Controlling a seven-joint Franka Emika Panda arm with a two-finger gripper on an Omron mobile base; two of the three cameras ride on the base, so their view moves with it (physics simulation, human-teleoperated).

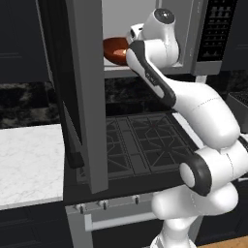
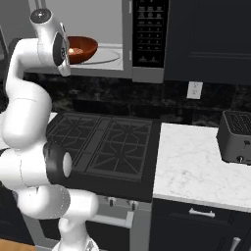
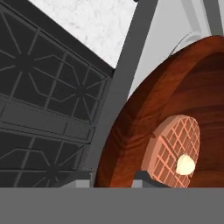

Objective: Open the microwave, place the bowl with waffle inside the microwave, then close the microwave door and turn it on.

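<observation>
1. The bowl [image 2: 81, 48] sits just beyond the gripper, inside the microwave [image 1: 145, 34] over its pale floor. It reads as level in the right base view, mouth up, rim roughly even. Being round, it has no long axis to speak of.
2. The waffle [image 3: 175, 151] lies flat at the bowl's centre, grid face up, with a small pale dab on top. It too is round, so no direction stands out.
3. The gripper [image 3: 144, 177] is tight against the bowl's near rim. Two dark finger tips show at the rim in the hand view. I'd judge the jaws are pinching the rim, with the bowl carried that way so the waffle stays put, but the contact itself is hidden, so I cannot tell for sure.
4. Whether the bowl already rests on the round plate [image 2: 105, 56] inside or hangs just above it, I cannot tell.
5. The microwave door [image 1: 80, 92] stands swung wide to the gripper's left, edge-on in the left base view, leaving the mouth clear for the arm.
6. The button panel [image 2: 150, 32] is to the gripper's right, untouched as far as I can see.
7. Below the gripper lies the black stove [image 2: 105, 142], and off to the right on the marble counter [image 2: 191, 166] a toaster [image 2: 236, 137] stands well apart.
</observation>
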